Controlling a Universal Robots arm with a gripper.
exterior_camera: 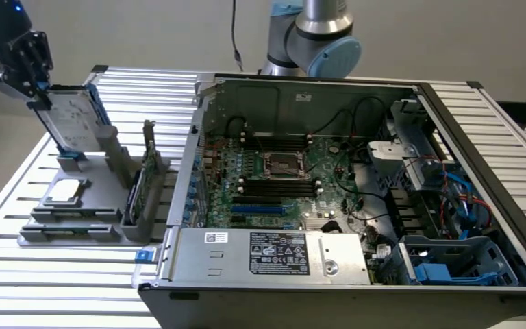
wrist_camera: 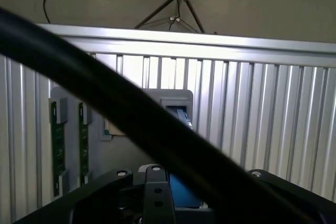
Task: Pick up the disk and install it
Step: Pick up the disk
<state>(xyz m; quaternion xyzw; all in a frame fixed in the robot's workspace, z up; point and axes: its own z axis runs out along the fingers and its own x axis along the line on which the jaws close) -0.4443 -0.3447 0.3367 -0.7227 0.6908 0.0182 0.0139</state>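
Exterior view, upper left: what is the status of the hand (exterior_camera: 39, 94)?

— Closed on the top end of the disk (exterior_camera: 76, 120), by my judgement. The disk stands on edge, long axis near vertical and leaning slightly. Its lower end is at the grey rack (exterior_camera: 107, 171) on the desk (exterior_camera: 62, 281); contact there cannot be determined.

And relative to the hand?

— The disk hangs directly below it. The open case (exterior_camera: 482, 157) lies well apart, toward the frame's right, with a blue bay (exterior_camera: 455, 267) at lower right. Disk not yet installed.

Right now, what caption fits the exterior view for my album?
The gripper grips the disk, standing tilted at the grey rack, beside the open computer case.
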